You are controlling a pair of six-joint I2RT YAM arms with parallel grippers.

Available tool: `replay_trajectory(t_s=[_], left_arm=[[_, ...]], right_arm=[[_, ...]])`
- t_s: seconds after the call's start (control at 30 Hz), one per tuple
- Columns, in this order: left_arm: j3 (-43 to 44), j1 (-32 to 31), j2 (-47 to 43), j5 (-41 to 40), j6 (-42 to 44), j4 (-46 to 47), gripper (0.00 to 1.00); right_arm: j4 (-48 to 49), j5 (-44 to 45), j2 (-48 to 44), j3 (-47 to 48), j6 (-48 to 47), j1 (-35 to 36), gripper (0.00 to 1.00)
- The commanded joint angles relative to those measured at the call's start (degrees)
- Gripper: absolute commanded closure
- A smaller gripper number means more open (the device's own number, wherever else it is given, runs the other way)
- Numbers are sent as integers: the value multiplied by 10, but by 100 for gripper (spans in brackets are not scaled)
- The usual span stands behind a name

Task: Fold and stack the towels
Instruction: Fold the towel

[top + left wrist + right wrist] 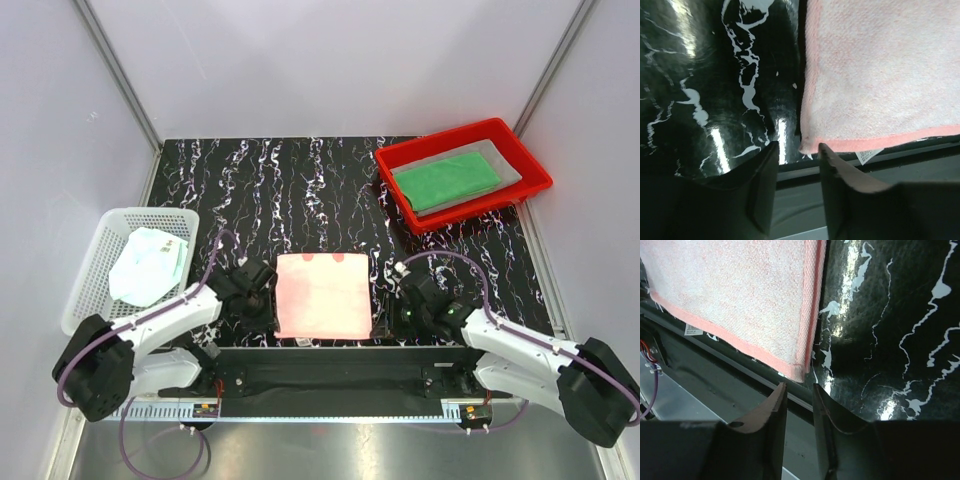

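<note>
The pink towel (pixel 322 295) lies flat near the table's front edge. My left gripper (pixel 266 318) stands open just off its near-left corner. My right gripper (pixel 388 322) stands open just off its near-right corner. In the left wrist view the pink towel (pixel 880 75) ends a little ahead of the left gripper (pixel 797 145), with nothing between the jaws. The right wrist view shows the pink towel (pixel 740 300) with its corner just beyond the right gripper (pixel 799 385), also holding nothing. A green towel (pixel 445 178) lies folded on a grey towel (pixel 507 170). A pale blue-white towel (pixel 150 265) sits crumpled.
The white lattice basket (pixel 95 270) at the left holds the pale towel. The red tray (pixel 530 172) at the back right holds the green and grey towels. A black rail (pixel 320 362) runs along the table's near edge. Grey walls close in both sides.
</note>
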Motion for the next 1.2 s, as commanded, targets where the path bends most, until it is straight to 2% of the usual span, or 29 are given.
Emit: replay_trajectory(t_s=[0.0, 0.03, 0.07, 0.13, 0.2, 0.23, 0.27, 0.3, 0.37, 0.4, 0.47, 0.53, 0.6, 0.7, 0.73, 0.8, 0.97, 1.1, 1.17], left_arm=[[80, -3, -37, -48, 9, -55, 55], [99, -2, -42, -85, 27, -74, 52], [149, 3, -39, -100, 39, -82, 47], [193, 18, -19, -111, 111, -72, 43], [252, 69, 4, -93, 161, -61, 41], [267, 89, 15, -76, 216, -38, 41], [282, 106, 41, -28, 243, -26, 41], [311, 137, 54, -4, 293, -15, 41], [342, 165, 90, 47, 330, 0, 43], [354, 189, 128, 62, 348, 5, 44], [384, 196, 166, 86, 393, 8, 45], [402, 198, 223, 119, 409, 15, 47], [413, 199, 270, 135, 433, 23, 48], [446, 200, 314, 127, 472, -7, 50], [455, 200, 338, 104, 474, -23, 50], [470, 204, 357, 108, 488, -33, 50], [484, 214, 418, 109, 507, -38, 50], [500, 219, 450, 122, 514, -47, 57], [497, 220, 458, 118, 518, -44, 58]], right_arm=[[-61, 35, -11, 47, 0, 4, 66], [-85, 58, -14, 69, -3, 4, 63], [-92, 68, -13, 83, -14, 4, 61], [-105, 86, 9, 136, -44, 3, 59], [-119, 100, 62, 190, -113, -4, 59], [-132, 97, 85, 253, -142, -12, 59], [-133, 89, 107, 282, -204, -20, 59], [-123, 75, 151, 331, -237, -44, 59], [-118, 0, 205, 376, -336, -72, 57], [-146, -30, 270, 434, -369, -86, 57], [-194, -75, 339, 503, -456, -103, 54], [-242, -115, 423, 583, -501, -120, 50], [-292, -132, 488, 648, -550, -135, 43], [-341, -178, 553, 702, -599, -170, 32], [-351, -190, 565, 710, -615, -177, 32], [-357, -187, 593, 724, -643, -191, 32], [-391, -167, 659, 766, -697, -205, 35], [-416, -179, 694, 786, -724, -212, 39], [-417, -183, 699, 788, -733, -215, 44]])
